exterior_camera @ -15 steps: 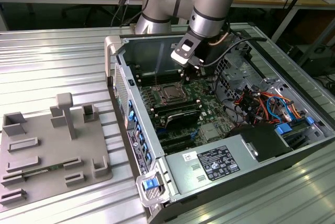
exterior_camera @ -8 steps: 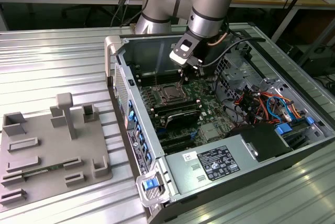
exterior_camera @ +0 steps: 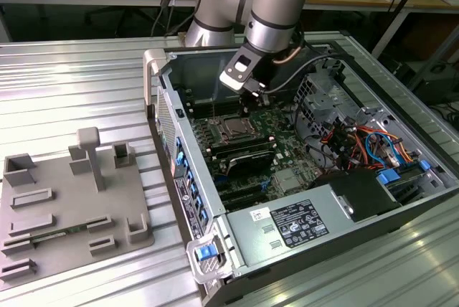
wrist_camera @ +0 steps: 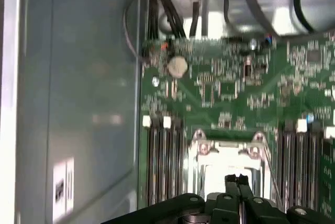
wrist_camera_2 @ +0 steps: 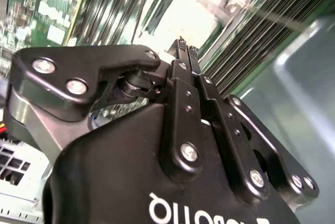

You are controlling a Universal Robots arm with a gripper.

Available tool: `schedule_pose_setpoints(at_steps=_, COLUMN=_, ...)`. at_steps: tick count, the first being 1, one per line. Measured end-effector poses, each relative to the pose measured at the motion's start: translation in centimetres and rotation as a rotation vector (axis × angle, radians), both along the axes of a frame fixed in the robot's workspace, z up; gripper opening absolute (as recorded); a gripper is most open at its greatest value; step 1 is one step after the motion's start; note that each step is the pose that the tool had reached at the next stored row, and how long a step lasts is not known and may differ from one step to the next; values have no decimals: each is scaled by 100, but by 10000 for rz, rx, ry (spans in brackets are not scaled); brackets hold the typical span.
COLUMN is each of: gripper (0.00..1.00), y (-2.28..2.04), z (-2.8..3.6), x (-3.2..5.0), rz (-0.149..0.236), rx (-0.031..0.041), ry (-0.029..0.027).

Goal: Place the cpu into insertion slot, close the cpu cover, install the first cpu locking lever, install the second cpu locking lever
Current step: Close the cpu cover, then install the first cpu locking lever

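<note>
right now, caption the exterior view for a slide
The gripper hovers above the insertion slot inside the open computer case.

Gripper (wrist_camera: 238, 179) fingertips nearly together, small gap, tips hanging over the socket (wrist_camera: 225, 164). Silvery cover frame (wrist_camera: 208, 149) sits around the socket's bright centre; can't tell chip from glare there. Memory slots (wrist_camera: 163, 166) flank the socket on both sides. Green motherboard (wrist_camera: 230, 85) has a coin battery (wrist_camera: 177, 66) near its edge, black cables (wrist_camera: 170, 9) beyond. Grey case wall (wrist_camera: 78, 88) runs alongside, white sticker (wrist_camera: 63, 187) on it.
</note>
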State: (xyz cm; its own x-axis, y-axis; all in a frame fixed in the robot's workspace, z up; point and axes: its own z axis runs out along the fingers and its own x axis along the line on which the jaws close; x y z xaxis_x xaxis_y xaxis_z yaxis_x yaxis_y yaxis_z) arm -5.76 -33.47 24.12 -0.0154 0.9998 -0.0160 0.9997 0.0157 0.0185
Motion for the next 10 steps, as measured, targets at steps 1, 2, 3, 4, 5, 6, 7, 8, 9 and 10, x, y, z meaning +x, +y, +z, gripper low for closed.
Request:
schedule_pose_setpoints(at_steps=1, gripper=15, y=0, z=-3, x=-34, rz=0, rx=0, ry=0)
schedule_pose_setpoints(at_steps=2, gripper=15, y=0, z=-5, x=-55, rz=0, rx=1, ry=-1)
schedule_pose_setpoints(at_steps=3, gripper=15, y=1, z=-6, x=-59, rz=0, rx=2, ry=-2)
schedule_pose_setpoints(at_steps=4, gripper=15, y=1, z=-6, x=-59, rz=0, rx=1, ry=-2)
schedule_pose_setpoints(at_steps=5, gripper=15, y=0, z=-7, x=-64, rz=1, rx=0, ry=-1)
schedule_pose_setpoints(at_steps=6, gripper=15, y=0, z=-9, x=-69, rz=1, rx=1, ry=0)
schedule_pose_setpoints(at_steps=7, gripper=15, y=0, z=-9, x=-69, rz=1, rx=1, ry=-1)
schedule_pose_setpoints(at_steps=8, gripper=15, y=0, z=-9, x=-70, rz=1, rx=1, ry=-1)
schedule_pose_setpoints(at_steps=9, gripper=15, y=0, z=-9, x=-70, rz=1, rx=1, ry=-1)
schedule_pose_setpoints(at_steps=10, gripper=15, y=0, z=-9, x=-70, rz=1, rx=0, ry=0)
